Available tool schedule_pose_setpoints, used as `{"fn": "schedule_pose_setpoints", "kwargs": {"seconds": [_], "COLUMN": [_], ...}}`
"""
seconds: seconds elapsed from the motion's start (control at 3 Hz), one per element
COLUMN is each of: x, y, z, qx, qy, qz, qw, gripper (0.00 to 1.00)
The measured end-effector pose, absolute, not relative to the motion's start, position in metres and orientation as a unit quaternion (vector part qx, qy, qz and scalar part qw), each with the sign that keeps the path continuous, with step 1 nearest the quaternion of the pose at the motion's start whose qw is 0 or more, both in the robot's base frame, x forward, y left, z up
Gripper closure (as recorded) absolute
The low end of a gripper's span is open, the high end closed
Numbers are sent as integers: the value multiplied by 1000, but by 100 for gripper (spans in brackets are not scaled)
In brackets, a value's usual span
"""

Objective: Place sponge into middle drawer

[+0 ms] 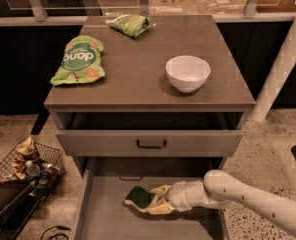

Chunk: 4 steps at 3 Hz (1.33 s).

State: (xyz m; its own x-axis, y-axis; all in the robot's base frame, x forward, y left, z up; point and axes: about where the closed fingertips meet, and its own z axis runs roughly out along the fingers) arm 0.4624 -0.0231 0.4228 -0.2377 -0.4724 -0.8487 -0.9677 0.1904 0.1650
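Observation:
The sponge [137,197], dark green on top with pale yellow foam, is low over the grey floor of the open middle drawer [108,219], near its centre. My gripper [149,202] reaches in from the right on a white arm and is shut on the sponge. The sponge's underside and whether it touches the floor are hidden.
Above the open drawer is a grey drawer with a dark bar handle [151,144], slightly pulled out. On the cabinet top [138,64] stand a white bowl [188,73] and two green snack bags [78,60] [130,24]. A wire basket of clutter [30,166] sits on the floor at left. A white post [283,64] rises at right.

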Motion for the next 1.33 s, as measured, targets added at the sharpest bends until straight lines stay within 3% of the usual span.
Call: {"fn": "schedule_pose_setpoints", "kwargs": {"seconds": [0.33, 1.33], "x": [458, 456], "y": [-15, -11], "z": [397, 398], "qx": [-501, -503], "qy": [709, 706], "qz": [367, 370], "qw": [334, 333], "gripper": [100, 35]}}
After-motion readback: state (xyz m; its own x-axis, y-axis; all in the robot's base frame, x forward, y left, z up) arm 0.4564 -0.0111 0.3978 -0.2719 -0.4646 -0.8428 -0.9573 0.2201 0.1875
